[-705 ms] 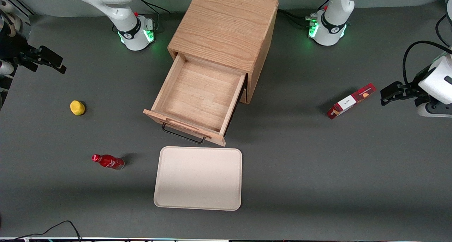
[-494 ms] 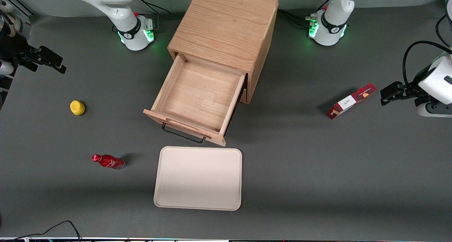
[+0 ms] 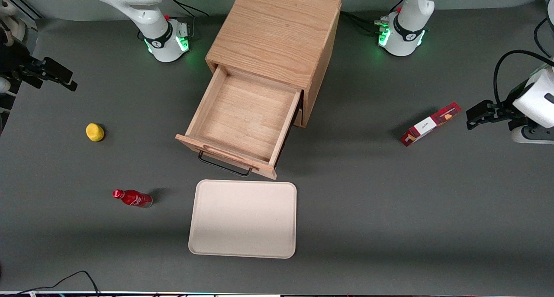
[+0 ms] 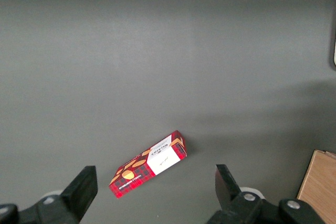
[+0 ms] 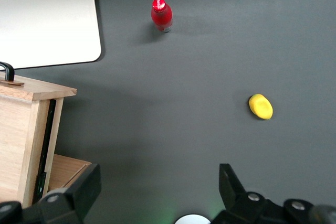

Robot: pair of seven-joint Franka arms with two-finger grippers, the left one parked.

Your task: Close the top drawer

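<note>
Approach step: my released claw (image 3: 60,77) hangs far from the shallow light-wood top drawer (image 3: 242,119); next I push its front in.

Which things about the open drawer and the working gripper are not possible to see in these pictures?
- Lower drawer: front view, covered by the open top drawer.
- Top drawer's handle: partly hidden under the drawer front; cut by the edge in the right wrist view.
- Gripper: open, high toward the working arm's end of the table; whole fingers in view, body partly cut off.
</note>
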